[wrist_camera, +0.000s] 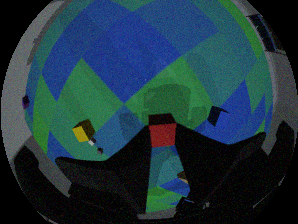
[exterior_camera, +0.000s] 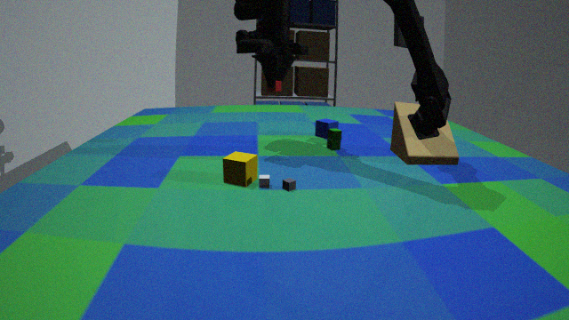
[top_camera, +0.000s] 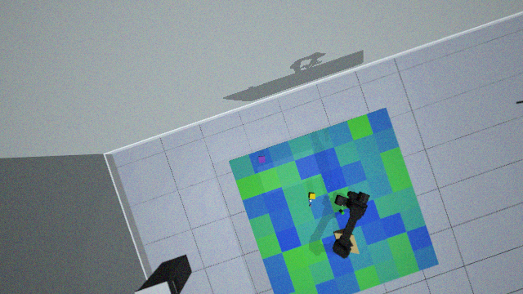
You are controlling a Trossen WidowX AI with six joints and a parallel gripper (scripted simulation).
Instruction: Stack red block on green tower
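The red block (exterior_camera: 278,85) (wrist_camera: 162,135) is held between the fingertips of my gripper (exterior_camera: 276,84) (wrist_camera: 161,128), which is shut on it. In the exterior view the block hangs high above the table, to the left of the green tower and higher than its top. The green tower (exterior_camera: 334,140) (top_camera: 342,212) stands upright, a narrow column in front of a blue block. In the top view the tower is small, just below the arm's head, and the red block is hidden there. I cannot make out the tower in the wrist view.
The blue block (exterior_camera: 326,127) (wrist_camera: 220,118) stands close behind the tower. A yellow cube (top_camera: 312,196) (exterior_camera: 240,169) (wrist_camera: 81,131), a small white cube (exterior_camera: 264,181) and a small dark cube (exterior_camera: 289,185) stand nearer the exterior camera. A purple block (top_camera: 261,159) lies near the table's far edge. My arm's base sits on a wooden wedge (exterior_camera: 402,142).
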